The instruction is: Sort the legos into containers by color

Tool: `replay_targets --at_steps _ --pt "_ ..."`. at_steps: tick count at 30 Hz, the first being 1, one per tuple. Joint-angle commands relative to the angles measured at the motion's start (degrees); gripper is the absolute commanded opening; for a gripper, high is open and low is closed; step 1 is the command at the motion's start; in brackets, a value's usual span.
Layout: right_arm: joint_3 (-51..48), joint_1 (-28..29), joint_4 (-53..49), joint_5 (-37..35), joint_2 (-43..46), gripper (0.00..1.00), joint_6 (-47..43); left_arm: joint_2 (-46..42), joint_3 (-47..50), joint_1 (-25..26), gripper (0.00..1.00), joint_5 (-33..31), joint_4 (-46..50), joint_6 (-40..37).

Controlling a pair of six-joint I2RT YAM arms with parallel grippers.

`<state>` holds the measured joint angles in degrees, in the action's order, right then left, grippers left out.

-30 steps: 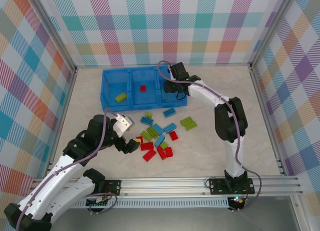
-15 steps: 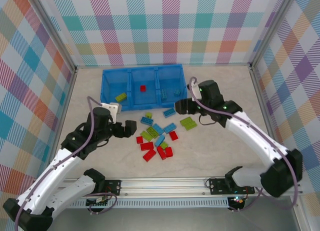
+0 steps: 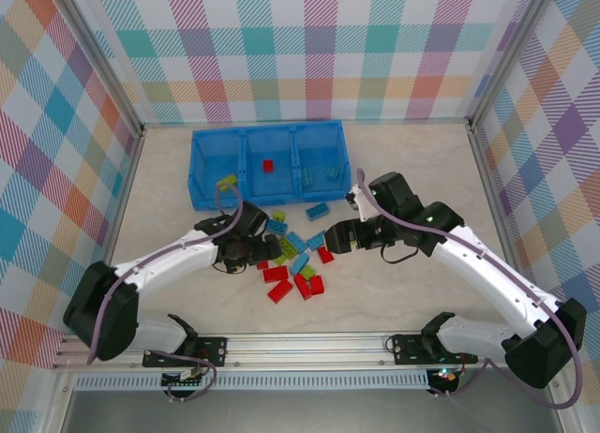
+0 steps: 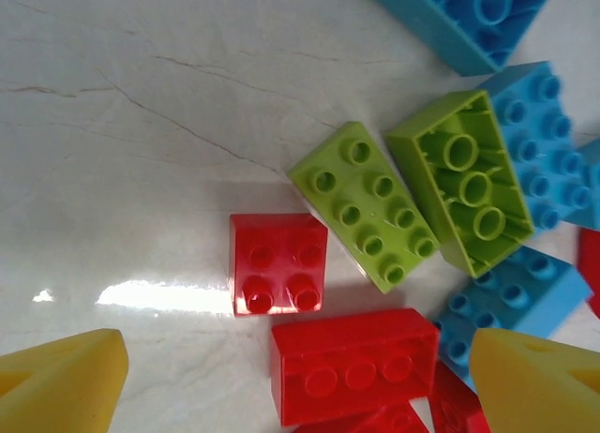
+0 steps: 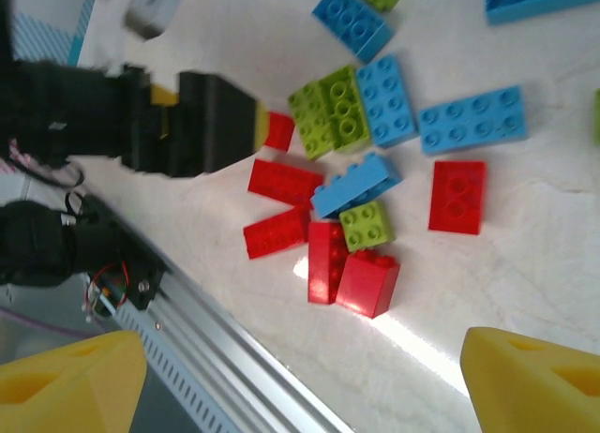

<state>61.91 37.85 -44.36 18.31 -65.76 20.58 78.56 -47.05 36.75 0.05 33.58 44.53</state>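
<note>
The loose legos (image 3: 292,262) lie heaped at the middle of the surface (image 3: 422,161), red, lime green and light blue mixed together. The translucent blue tray (image 3: 195,175) sits at about 11 o'clock from the heap, toward the far side. Its three containers (image 3: 262,144) hold a few bricks: a lime green brick (image 3: 226,182) in the left one, a red brick (image 3: 268,166) in the middle one, and blue pieces (image 3: 307,178) in the right one. One blue brick (image 3: 317,211) lies on the surface just outside the tray's near wall. The left claw (image 3: 265,253) is low at the 9 o'clock edge of the heap, released and grasping nothing. From its wrist, its yellow fingertips (image 4: 61,381) stand wide apart at 7 and 5 o'clock, with a long red brick (image 4: 354,363) lying between them. A square red brick (image 4: 278,264) lies just beyond that at 11 o'clock, and two lime green bricks (image 4: 363,205) lie side by side toward 1 o'clock. The right claw (image 3: 336,238) hangs at the 2 o'clock edge of the heap, also released and empty. Its wrist view looks down on the heap from above, its own fingertips (image 5: 534,377) spread wide and clear of every brick.
</note>
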Motion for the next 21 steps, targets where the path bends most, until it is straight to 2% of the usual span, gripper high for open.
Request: replay_targets --at_steps 1,8,17,21 --pt "-0.4 1.1 -2.4 0.8 -0.9 0.89 0.2 3.4 -0.6 0.6 0.89 -2.7 -2.7 1.8" --pt "-0.7 1.3 -1.9 1.4 -0.7 0.9 0.8 9.7 -0.5 0.8 0.74 -1.9 -5.3 2.7" --pt "-1.1 1.4 -0.6 1.3 -0.5 0.92 2.8 8.8 0.7 0.8 0.43 -3.3 -3.9 2.8" --pt "-1.2 1.8 -0.1 1.1 0.1 0.92 3.7 6.7 1.3 0.8 0.37 -1.4 -4.6 3.4"
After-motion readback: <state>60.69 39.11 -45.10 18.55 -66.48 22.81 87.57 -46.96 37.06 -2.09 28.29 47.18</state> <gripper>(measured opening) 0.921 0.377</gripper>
